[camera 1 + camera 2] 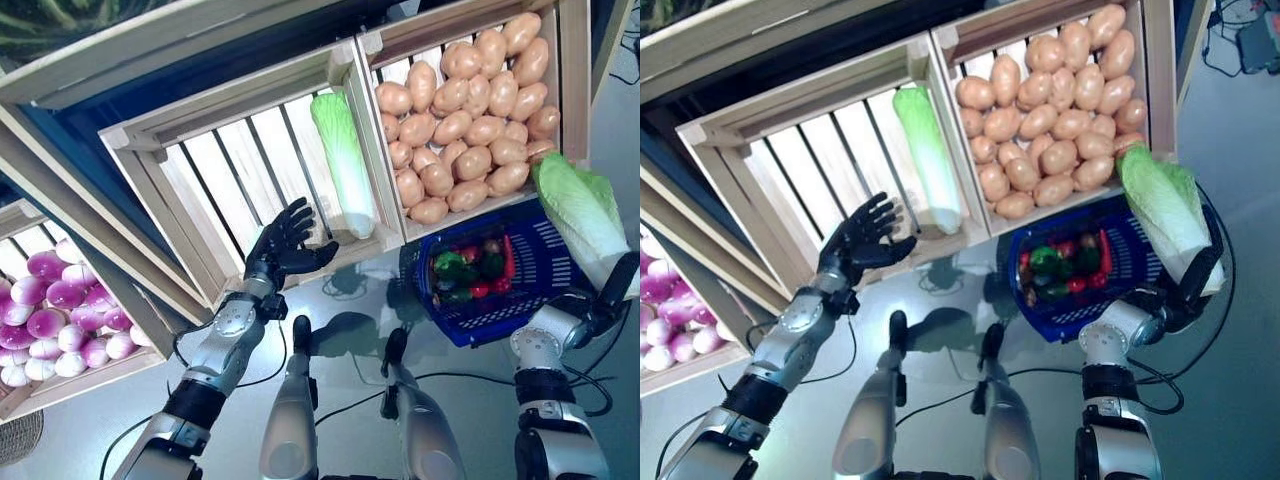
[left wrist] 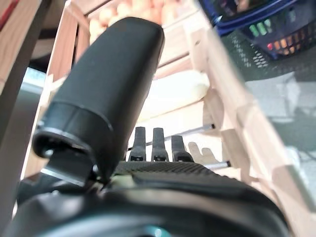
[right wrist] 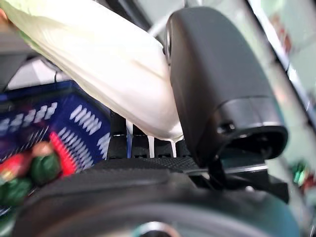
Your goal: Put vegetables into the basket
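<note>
Beside the blue plastic basket (image 1: 520, 290), a long pale-green napa cabbage (image 1: 582, 215) is clasped at its firm white base by the right robot hand (image 1: 617, 283); leafy, light, easily bruised. The left robot hand (image 1: 285, 245) is held open, empty.

- I look down on a pale grey floor (image 1: 90, 420); it is glossy and throws back soft reflections
- ahead of me stands a slanted display stand of light wooden crates (image 1: 230, 150) with slatted bottoms, set side by side; dark blue panelling (image 1: 60, 160) shows between the rows
- the crate at my far right (image 1: 565, 70) is heaped with potatoes (image 1: 470, 110); the one at my lower left (image 1: 20, 230) holds purple-and-white turnips (image 1: 55, 300)
- a woven edge (image 1: 15, 435) shows at the lower left corner; I cannot tell what it belongs to
- light is even and bright; I see no window
</note>
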Motion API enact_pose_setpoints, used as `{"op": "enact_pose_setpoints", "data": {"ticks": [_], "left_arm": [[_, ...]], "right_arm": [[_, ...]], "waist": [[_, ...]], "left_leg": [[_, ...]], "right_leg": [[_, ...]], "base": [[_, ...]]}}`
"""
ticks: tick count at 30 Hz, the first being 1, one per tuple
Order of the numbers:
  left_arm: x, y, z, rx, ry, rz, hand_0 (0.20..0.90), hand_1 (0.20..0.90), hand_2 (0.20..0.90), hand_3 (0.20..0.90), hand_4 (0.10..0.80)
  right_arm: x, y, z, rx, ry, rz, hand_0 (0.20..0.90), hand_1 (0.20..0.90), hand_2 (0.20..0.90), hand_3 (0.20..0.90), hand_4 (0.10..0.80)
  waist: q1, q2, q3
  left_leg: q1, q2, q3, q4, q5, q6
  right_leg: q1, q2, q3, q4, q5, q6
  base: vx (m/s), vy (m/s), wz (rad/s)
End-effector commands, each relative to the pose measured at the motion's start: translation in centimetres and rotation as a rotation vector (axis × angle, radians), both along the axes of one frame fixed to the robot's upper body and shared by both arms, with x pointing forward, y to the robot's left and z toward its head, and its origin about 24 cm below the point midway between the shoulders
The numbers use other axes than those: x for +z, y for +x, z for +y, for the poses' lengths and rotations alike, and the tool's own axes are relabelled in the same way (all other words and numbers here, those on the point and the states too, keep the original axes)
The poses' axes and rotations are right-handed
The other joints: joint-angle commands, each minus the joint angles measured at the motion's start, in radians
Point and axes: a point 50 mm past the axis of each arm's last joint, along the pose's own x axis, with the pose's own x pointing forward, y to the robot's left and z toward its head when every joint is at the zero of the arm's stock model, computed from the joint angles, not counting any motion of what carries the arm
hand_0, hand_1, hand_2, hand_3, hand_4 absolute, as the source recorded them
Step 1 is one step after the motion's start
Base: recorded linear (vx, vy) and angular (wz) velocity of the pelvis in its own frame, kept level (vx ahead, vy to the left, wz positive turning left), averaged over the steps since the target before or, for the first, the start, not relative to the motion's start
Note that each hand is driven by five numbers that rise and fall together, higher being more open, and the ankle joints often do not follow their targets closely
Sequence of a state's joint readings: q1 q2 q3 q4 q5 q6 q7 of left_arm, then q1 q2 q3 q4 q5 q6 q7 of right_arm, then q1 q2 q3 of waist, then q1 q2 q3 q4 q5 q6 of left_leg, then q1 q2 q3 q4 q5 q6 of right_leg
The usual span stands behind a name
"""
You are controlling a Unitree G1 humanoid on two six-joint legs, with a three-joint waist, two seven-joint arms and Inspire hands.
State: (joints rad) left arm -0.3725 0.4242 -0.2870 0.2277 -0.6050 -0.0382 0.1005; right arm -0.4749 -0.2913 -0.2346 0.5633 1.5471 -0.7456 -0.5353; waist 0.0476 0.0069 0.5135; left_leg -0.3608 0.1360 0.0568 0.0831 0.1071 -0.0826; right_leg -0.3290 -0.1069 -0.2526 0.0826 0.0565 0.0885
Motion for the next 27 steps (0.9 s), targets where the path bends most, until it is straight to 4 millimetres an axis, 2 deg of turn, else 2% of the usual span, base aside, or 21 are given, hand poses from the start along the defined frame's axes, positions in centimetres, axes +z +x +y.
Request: {"op": "enact_pose_setpoints", "data": {"ticks": [1,6,15,17,24,27], "left_arm": [[5.4,0.3,-1.0,-0.053,-0.072,-0.261,0.9,0.9,0.9,0.9,0.8],[6.1,0.5,-1.4,-0.08,-0.076,-0.29,0.9,0.9,0.9,0.9,0.8],[6.9,0.9,-2.1,-0.072,-0.086,-0.313,0.9,0.9,0.9,0.9,0.8],[7.0,0.9,-2.2,-0.071,-0.086,-0.316,0.9,0.9,0.9,0.9,0.8],[7.7,0.7,-2.3,-0.086,-0.091,-0.344,0.9,0.9,0.9,0.9,0.8],[7.9,0.6,-2.3,-0.096,-0.089,-0.352,0.9,0.9,0.9,0.9,0.8]], "right_arm": [[3.4,-2.5,-4.2,-0.245,-0.11,-0.21,0.3,0.3,0.3,0.3,0.4],[2.4,-2.1,-4.2,-0.284,0.003,-0.232,0.3,0.3,0.3,0.3,0.4],[0.7,-1.1,-3.6,-0.211,0.027,-0.143,0.3,0.3,0.3,0.3,0.4],[1.0,-0.6,-3.6,-0.177,-0.002,-0.122,0.3,0.3,0.3,0.3,0.4],[3.9,1.2,-3.4,-0.064,-0.169,-0.117,0.3,0.3,0.3,0.3,0.4],[5.3,1.8,-3.4,-0.015,-0.248,-0.105,0.3,0.3,0.3,0.3,0.4]], "waist": [[-0.009,0.008,0.007],[-0.012,0.023,0.007],[-0.015,0.039,0.007],[-0.012,0.044,0.007],[-0.001,0.06,0.007],[0.003,0.059,0.007]], "left_leg": [[-0.129,-0.087,-0.049,0.149,-0.07,-0.006],[-0.181,-0.099,-0.045,0.184,-0.083,0.0],[-0.207,-0.122,-0.041,0.189,-0.085,0.008],[-0.218,-0.126,-0.045,0.195,-0.085,0.007],[-0.279,-0.131,-0.037,0.19,-0.067,0.013],[-0.32,-0.133,-0.037,0.226,-0.084,0.017]], "right_leg": [[-0.053,0.0,-0.002,0.167,-0.087,-0.027],[-0.115,-0.013,0.007,0.207,-0.091,-0.028],[-0.166,-0.017,0.033,0.232,-0.087,-0.024],[-0.178,-0.021,0.036,0.238,-0.086,-0.023],[-0.257,-0.03,0.041,0.255,-0.075,-0.019],[-0.302,-0.04,0.045,0.29,-0.086,-0.018]], "base": [[-0.058,0.014,-0.05],[-0.054,0.024,-0.07],[-0.01,0.033,-0.04],[0.027,0.013,-0.05],[0.018,-0.015,-0.01],[0.028,-0.068,0.07]]}}
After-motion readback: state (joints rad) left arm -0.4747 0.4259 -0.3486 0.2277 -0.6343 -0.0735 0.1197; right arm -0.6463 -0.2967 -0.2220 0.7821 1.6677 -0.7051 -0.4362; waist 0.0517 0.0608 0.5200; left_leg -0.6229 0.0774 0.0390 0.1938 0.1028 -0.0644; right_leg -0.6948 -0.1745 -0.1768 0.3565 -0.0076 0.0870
